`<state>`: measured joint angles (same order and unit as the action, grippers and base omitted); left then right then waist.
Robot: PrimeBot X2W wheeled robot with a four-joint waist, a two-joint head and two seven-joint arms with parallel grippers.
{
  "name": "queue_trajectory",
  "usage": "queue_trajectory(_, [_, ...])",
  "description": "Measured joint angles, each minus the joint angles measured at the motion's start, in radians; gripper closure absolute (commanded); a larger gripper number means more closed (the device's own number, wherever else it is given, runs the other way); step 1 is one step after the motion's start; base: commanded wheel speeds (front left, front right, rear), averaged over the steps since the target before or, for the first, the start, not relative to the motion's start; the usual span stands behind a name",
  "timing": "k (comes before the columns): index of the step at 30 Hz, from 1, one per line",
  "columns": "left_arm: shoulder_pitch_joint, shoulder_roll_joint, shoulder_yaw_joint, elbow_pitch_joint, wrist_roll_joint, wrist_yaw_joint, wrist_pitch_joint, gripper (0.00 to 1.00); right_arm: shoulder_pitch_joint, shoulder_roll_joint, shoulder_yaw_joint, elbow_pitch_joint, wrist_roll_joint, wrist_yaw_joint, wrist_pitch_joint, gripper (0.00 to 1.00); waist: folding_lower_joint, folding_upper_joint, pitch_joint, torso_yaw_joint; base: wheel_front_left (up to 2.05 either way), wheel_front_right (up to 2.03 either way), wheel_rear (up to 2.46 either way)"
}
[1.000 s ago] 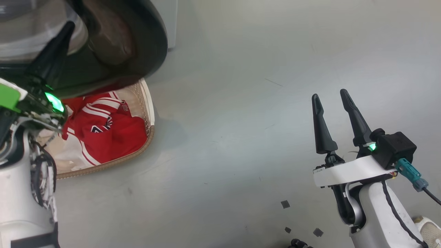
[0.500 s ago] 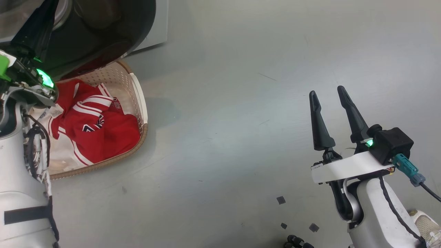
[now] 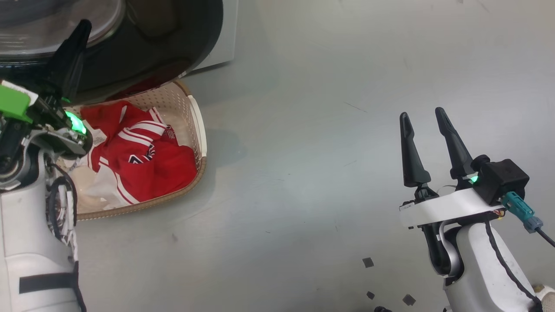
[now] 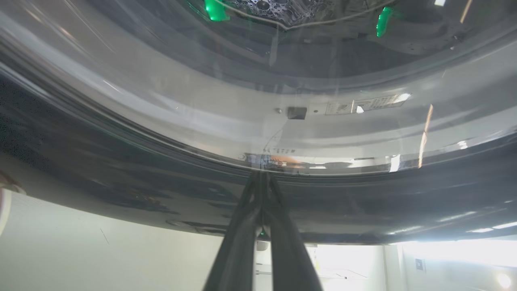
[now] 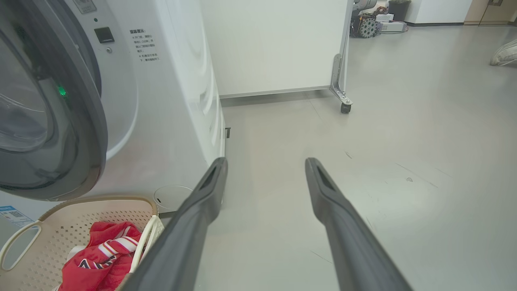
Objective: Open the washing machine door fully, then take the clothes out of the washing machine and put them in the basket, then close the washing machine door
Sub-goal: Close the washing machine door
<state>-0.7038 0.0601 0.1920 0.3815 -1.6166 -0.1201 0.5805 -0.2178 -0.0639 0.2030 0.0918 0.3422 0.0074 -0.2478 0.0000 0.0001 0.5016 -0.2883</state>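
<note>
Swinging round, the head camera has carried the whole scene sideways, so the basket's slide across the picture is no move of its own. What has truly changed is the door's edge, which hid the basket's far rim a second ago and now leaves it showing. Nearest us, the right pincer [image 3: 422, 113] hangs wide open and empty over bare floor [image 3: 325, 173], well apart from everything, just as it hung a second back; it is plainly a spectator. Over on the other side, the left pincer [image 3: 83, 28] is closed tight with nothing between its fingers. Its joined tips look pressed to the door where the dark rim meets the glass, and the left wrist view has them right at that seam. Below it sits the basket [image 3: 143, 202] on the floor, with the clothes [image 3: 147, 160] heaped inside, red with white stripes, none of them spilling over the rim. Beyond that, the door [image 3: 173, 47] looms over the basket's far end, and the right wrist view shows it standing off the front of the washer [image 5: 169, 121], so it is not yet shut. By my reading the unloading is done and this is the closing push, part-way through. Whether the drum is truly empty cannot be told from here.
</note>
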Motion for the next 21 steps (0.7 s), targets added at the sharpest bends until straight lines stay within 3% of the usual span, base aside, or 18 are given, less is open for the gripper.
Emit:
queue_trajectory(12, [0.179,-0.028,0.039,-0.104,-0.061,0.000,-0.010,1.00,0.010,-0.044,-0.048,0.021,-0.020,-0.001,0.000,0.00,0.0000,0.0000,-0.072,0.093,0.00,0.00,0.00])
queue_trajectory(13, [0.192,-0.029,0.040,-0.114,-0.064,0.000,-0.010,0.89,0.014,-0.046,-0.049,0.023,-0.020,-0.001,0.000,0.00,0.0000,0.0000,-0.079,0.102,0.00,0.00,0.00])
queue_trajectory(14, [0.209,-0.030,0.039,-0.128,-0.065,0.000,-0.010,0.65,0.020,-0.047,-0.050,0.025,-0.021,-0.001,0.000,0.00,0.0000,0.0000,-0.087,0.111,0.00,0.00,0.00])
queue_trajectory(15, [0.225,-0.031,0.036,-0.138,-0.068,0.000,-0.008,0.15,0.026,-0.049,-0.051,0.028,-0.021,-0.001,-0.001,0.00,0.0000,0.0000,-0.095,0.121,0.00,0.00,0.00])
queue_trajectory(16, [0.242,-0.032,0.033,-0.147,-0.080,0.000,-0.008,0.00,0.031,-0.049,-0.053,0.030,-0.021,-0.002,-0.001,0.00,0.0000,0.0000,-0.102,0.130,0.00,0.00,0.00])
queue_trajectory(21, [0.304,-0.036,0.033,-0.189,-0.087,0.000,-0.027,0.00,0.052,-0.056,-0.059,0.040,-0.021,-0.003,-0.001,0.00,0.0000,0.0000,-0.136,0.166,0.00,0.00,0.00])
